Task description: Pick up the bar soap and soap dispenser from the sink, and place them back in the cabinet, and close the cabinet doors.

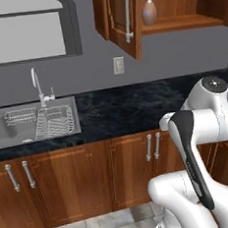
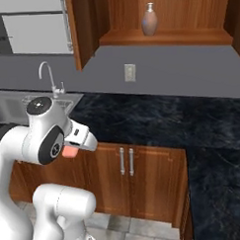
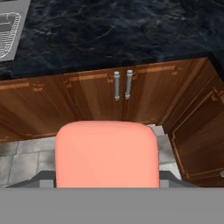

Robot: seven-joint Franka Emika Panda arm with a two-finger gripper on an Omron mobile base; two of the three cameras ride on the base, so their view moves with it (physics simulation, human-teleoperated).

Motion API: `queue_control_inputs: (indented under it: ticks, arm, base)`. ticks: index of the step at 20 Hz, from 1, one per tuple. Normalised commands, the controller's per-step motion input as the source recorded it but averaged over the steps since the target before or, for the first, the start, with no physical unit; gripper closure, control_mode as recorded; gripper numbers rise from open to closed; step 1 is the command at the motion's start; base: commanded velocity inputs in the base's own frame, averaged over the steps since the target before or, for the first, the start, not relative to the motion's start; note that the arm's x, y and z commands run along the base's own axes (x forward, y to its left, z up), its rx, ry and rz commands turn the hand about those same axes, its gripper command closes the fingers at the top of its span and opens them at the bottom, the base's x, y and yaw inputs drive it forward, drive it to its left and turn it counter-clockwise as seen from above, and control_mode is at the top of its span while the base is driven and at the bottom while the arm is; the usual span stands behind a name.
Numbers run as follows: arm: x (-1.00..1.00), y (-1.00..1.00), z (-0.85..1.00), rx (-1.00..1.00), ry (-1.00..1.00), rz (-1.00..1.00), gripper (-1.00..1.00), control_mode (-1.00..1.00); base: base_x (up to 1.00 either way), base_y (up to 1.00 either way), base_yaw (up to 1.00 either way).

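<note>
My hand view shows the gripper (image 3: 107,186) clamping the bar soap (image 3: 107,153); the soap dispenser (image 1: 149,10) stands inside the cabinet (image 1: 176,23).

Left base view from behind the arm's left, facing forward over the sink (image 1: 18,127) and dark counter (image 1: 130,104), right base view from its right (both share the cabinet (image 2: 162,16)), hand view pressed close above the bar soap (image 3: 107,153), looking down past the counter (image 3: 113,35).

White glossy arm (image 1: 205,122), rounded links, black side panel, dark grey joint cap w/ dots
</note>
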Motion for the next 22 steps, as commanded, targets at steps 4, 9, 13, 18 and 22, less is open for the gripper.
queue_control_inputs:
  ticks: [4, 9, 13, 18, 22]
  arm:
    - [0.00, 0.00, 0.00, 0.00, 0.00, 0.00, 1.00, 1.00]
    - [0.00, 0.00, 0.00, 0.00, 0.00, 0.00, 1.00, 1.00]
    - [0.00, 0.00, 0.00, 0.00, 0.00, 0.00, 1.00, 1.00]
    - [0.00, 0.00, 0.00, 0.00, 0.00, 0.00, 1.00, 1.00]
    - [0.00, 0.00, 0.00, 0.00, 0.00, 0.00, 1.00, 1.00]
  base:
    - [0.19, -0.34, 0.00]
    - [0.27, -0.30, 0.00]
    - [0.32, -0.28, 0.00]
    - [0.43, -0.35, 0.00]
    - [0.47, -0.36, 0.00]
